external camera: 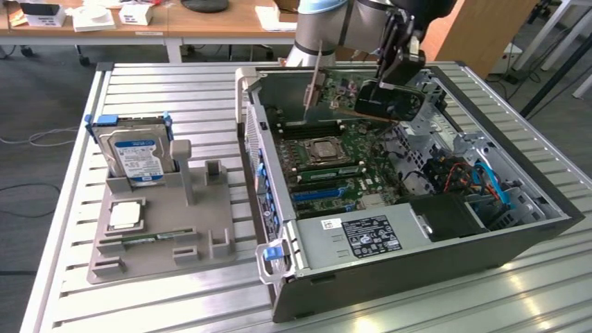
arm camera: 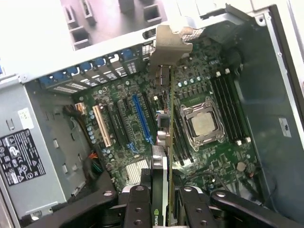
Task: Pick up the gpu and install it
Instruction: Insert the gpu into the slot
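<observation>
Exterior view: high, looking down across counter (external camera: 138, 305) and open case (external camera: 416, 277).
Wrist view: close, facing into case.
Shared: motherboard (external camera: 365, 182).

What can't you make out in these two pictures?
Exterior view: the gpu hides the far end of the motherboard; the arm is cut off by the top edge.
Wrist view: the gripper is cut off by the picture's edge; the edge-on gpu covers the board strip under it.
Power supply label: text too small.
</observation>
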Robot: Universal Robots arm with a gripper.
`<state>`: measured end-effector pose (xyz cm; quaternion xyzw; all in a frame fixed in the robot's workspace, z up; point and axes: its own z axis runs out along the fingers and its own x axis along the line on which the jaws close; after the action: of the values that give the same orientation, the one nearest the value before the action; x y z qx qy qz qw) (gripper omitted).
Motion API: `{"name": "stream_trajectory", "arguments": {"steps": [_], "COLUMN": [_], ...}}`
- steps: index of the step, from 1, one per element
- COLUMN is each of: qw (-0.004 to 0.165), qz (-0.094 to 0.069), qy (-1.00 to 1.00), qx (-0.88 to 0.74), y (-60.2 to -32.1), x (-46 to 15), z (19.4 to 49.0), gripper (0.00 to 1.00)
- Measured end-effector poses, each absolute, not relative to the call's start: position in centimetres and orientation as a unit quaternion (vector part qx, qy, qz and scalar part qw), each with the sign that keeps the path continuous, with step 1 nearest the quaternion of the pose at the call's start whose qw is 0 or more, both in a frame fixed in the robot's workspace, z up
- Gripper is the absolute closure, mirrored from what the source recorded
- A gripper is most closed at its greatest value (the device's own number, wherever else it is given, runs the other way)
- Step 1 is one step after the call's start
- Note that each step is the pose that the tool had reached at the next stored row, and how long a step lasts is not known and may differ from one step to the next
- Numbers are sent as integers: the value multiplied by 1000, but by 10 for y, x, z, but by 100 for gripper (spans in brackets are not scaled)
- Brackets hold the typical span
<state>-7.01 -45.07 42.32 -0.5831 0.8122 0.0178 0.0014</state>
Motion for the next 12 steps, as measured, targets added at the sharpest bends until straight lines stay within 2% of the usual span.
{"name": "stream_trajectory", "arguments": {"steps": [12], "qw": [0], "qz": [18], "qy": [767], "qx": [-641], "y": [-450], "x": [-70], "z": [421], "gripper": [73]}}
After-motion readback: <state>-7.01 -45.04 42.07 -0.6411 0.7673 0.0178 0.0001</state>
